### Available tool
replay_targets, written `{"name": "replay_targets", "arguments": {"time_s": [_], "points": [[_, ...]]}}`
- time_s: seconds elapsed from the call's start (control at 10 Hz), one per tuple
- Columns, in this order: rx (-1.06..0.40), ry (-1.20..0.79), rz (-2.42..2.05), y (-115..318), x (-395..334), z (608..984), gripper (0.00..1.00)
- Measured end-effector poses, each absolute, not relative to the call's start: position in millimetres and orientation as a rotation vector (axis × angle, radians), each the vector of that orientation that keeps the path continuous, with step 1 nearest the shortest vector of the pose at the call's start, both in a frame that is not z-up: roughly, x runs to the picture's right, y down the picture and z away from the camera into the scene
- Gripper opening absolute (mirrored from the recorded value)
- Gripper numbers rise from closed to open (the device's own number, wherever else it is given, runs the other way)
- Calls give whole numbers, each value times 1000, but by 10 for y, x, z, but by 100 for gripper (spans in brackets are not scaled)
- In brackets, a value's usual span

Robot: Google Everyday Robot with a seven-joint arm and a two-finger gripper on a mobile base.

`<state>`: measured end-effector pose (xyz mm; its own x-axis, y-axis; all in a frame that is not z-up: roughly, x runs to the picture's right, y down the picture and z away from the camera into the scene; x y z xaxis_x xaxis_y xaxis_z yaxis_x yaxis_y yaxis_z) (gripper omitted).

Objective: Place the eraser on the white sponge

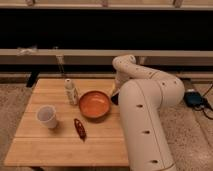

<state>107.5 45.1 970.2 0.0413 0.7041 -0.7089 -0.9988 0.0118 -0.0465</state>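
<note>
Camera view: table [50, 145] carries orange bowl [95, 104], white cup [47, 116] at left, small white bottle [71, 91] just beside bowl's left rim, dark red elongated object [79, 128] in front. White arm [145, 115] covers table's right side. Hand [115, 96] low at bowl's right rim, only a dark patch; cannot tell its grip. Eraser not separable from patch; white sponge hidden behind arm.
</note>
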Motion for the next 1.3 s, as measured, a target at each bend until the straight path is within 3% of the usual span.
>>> {"name": "replay_targets", "arguments": {"time_s": [1.3], "points": [[-667,621,1491,593,1419,9630,80]]}}
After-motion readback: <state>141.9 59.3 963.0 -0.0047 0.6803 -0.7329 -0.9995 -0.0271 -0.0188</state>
